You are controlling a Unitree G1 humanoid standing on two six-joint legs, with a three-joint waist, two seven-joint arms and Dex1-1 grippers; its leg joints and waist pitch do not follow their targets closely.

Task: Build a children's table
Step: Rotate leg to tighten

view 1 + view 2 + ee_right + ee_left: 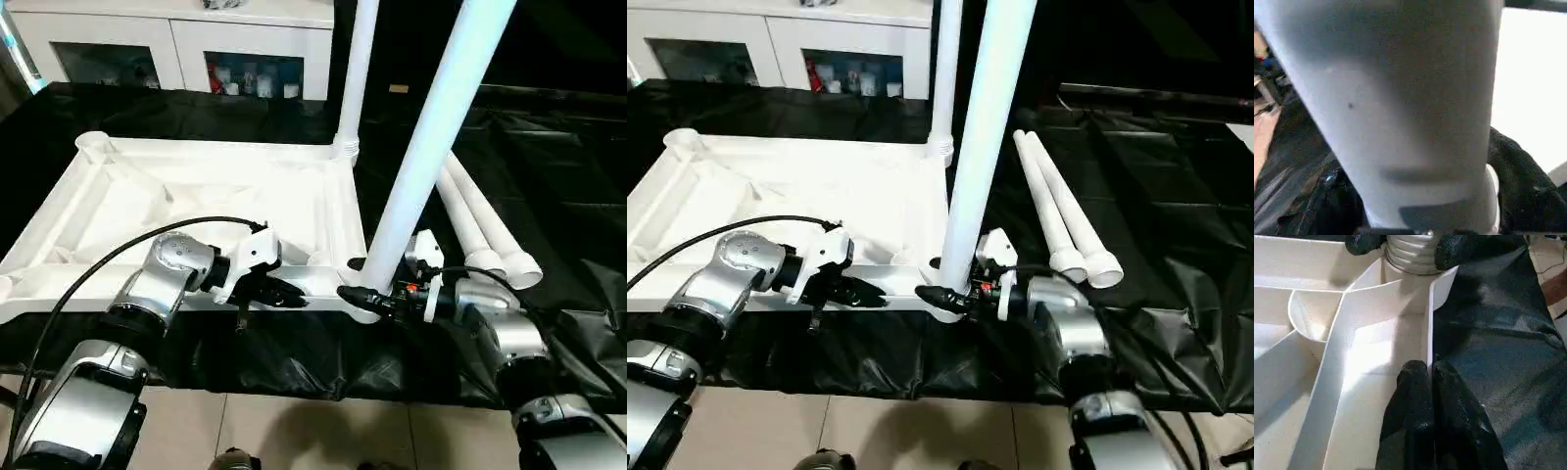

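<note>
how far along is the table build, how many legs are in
One leg already stands in the far corner socket of the upturned tabletop. The right gripper holds a second leg at the near corner socket, while the left gripper pinches the tabletop's near rim. Two legs lie on the black sheet.

head views overhead, wrist views close
</note>
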